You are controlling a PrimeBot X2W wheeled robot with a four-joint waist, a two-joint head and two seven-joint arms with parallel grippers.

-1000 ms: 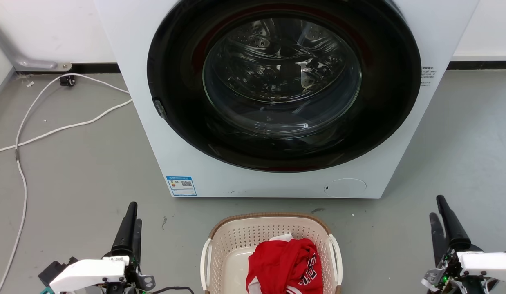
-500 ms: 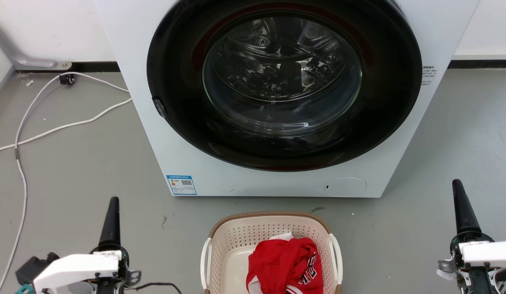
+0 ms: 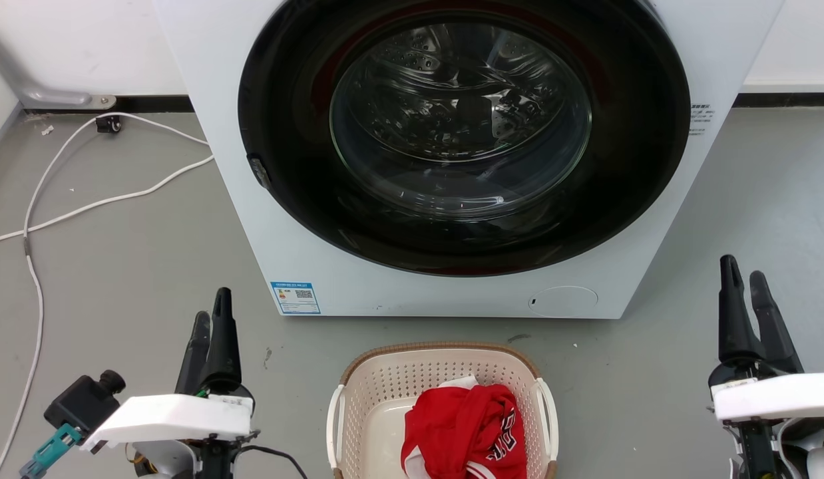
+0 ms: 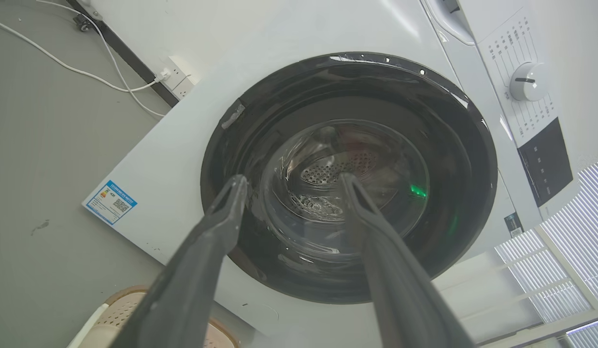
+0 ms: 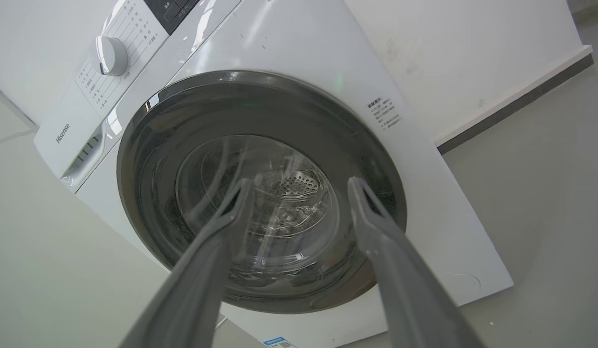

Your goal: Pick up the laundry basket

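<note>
Both grippers have turned on their wrists since half a second ago. In the head view each showed then as a single dark spike, and now each shows two separate fingers. The left gripper (image 3: 211,305) has also shifted toward the middle, and the right gripper (image 3: 743,268) reaches higher up the view, beside the lower corner of the washing machine (image 3: 332,259). The laundry basket (image 3: 438,348) has not moved. It sits on the grey floor (image 3: 132,279) just in front of the machine, between the two grippers and well apart from both, with a red garment (image 3: 462,432) heaped inside. A white cable (image 3: 86,209) trails over the floor at the left.

In the left wrist view, the left gripper (image 4: 293,178) has its fingers spread with nothing between them, pointing at the machine's round door (image 4: 260,121). A corner of the basket (image 4: 116,309) shows at the bottom edge. This view also shows the control dial (image 4: 526,82) and a wall socket (image 4: 176,79).

In the right wrist view, the right gripper (image 5: 301,182) is likewise spread and empty, aimed at the door (image 5: 149,159). This view also shows the dial (image 5: 110,48) and the brand lettering (image 5: 63,133).
</note>
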